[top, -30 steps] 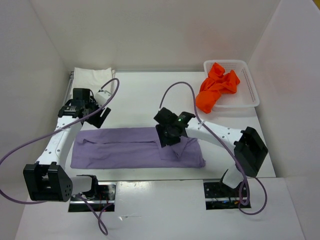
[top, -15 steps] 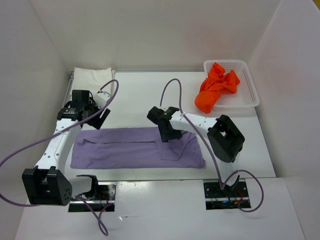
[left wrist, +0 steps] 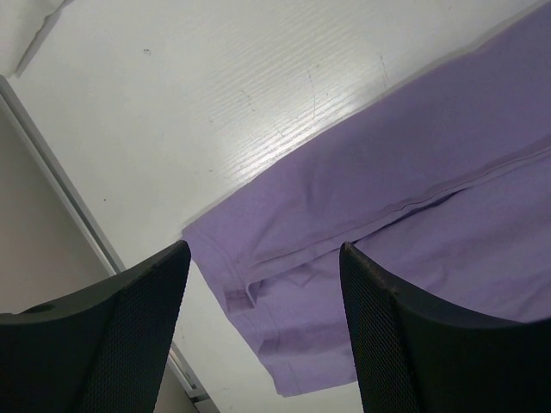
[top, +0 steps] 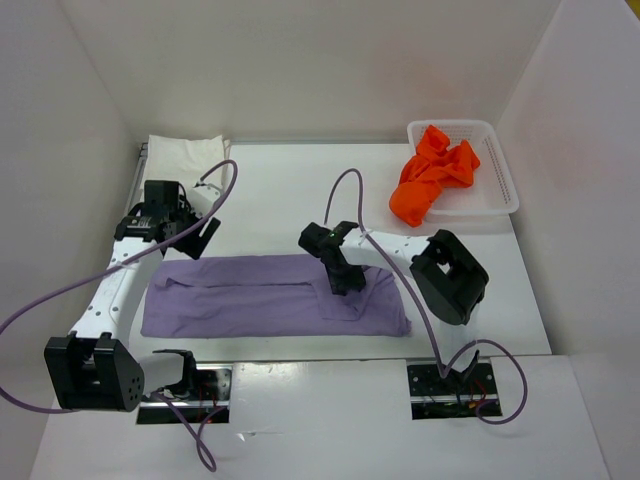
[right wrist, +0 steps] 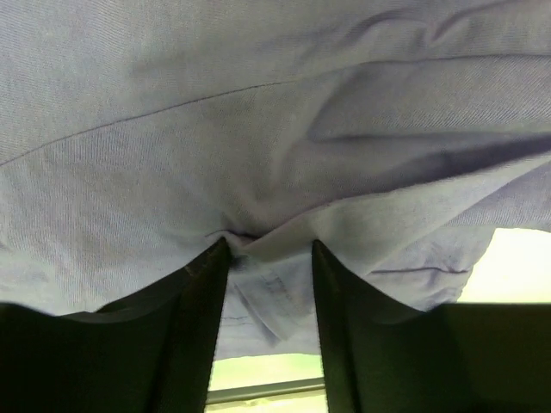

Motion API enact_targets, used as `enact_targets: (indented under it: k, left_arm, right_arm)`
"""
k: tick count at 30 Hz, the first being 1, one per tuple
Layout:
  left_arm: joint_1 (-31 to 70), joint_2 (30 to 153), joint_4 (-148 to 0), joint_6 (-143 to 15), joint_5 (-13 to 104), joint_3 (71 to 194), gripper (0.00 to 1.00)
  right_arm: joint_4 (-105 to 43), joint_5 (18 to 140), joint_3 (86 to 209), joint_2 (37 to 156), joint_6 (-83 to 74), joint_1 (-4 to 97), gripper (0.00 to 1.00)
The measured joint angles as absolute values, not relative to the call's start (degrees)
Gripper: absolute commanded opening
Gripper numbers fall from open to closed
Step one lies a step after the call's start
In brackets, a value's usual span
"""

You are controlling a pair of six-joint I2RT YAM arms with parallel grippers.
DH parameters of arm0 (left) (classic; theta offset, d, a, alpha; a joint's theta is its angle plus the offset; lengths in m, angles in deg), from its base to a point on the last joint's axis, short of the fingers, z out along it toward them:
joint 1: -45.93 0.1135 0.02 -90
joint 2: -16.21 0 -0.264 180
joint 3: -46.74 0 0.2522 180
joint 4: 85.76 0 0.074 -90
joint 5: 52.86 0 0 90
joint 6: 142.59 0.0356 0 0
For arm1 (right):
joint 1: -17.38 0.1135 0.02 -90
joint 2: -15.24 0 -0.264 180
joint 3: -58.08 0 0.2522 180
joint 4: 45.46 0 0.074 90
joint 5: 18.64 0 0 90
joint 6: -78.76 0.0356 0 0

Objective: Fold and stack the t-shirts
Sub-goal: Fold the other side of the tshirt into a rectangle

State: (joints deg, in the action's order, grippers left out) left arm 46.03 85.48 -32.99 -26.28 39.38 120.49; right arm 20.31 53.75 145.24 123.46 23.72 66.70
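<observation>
Two arms live | I see the right gripper closing around a fold of the purple t-shirt, spread along the table front | left gripper wide apart above its left end.

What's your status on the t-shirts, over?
Left gripper jaws open over purple t-shirt, left end. Right gripper closing on its cloth, right of middle. Orange t-shirt waiting in basket. No obstruction seen.
</observation>
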Motion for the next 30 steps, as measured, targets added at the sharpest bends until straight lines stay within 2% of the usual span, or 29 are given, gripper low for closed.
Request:
enact_targets:
  k: [3,4,8,14,28,30]
  left_arm:
    - [46.03,85.48,-32.99,-26.28,39.38,120.49,0.77]
    - [46.03,85.48,-32.99,-26.28,39.38,120.49,0.77]
    - [46.03,85.48,-32.99,-26.26,39.36,120.49,0.77]
    - [46.05,85.48,-33.01,-26.28,39.36,120.12,0.77]
    - [46.03,85.48,-33.23,-26.26,38.70,119.33,0.79]
    - [46.05,85.48,-33.21,-26.24,38.55,118.98,0.79]
  right_arm:
    - [20.28,53.84,145.24,123.46,24.09,66.72,0.32]
    - [20.28,53.79,145.22,123.44,24.22,66.72,0.23]
    - [20.22,53.73,144.06,123.29,25.33,66.72,0.02]
    - [20.52,53.82,141.03,120.08,27.80,66.72,0.02]
    - [24.22,57.42,129.79,97.72,38.49,66.72,0.02]
    - [25.51,57.82,129.14,96.58,40.11,66.59,0.06]
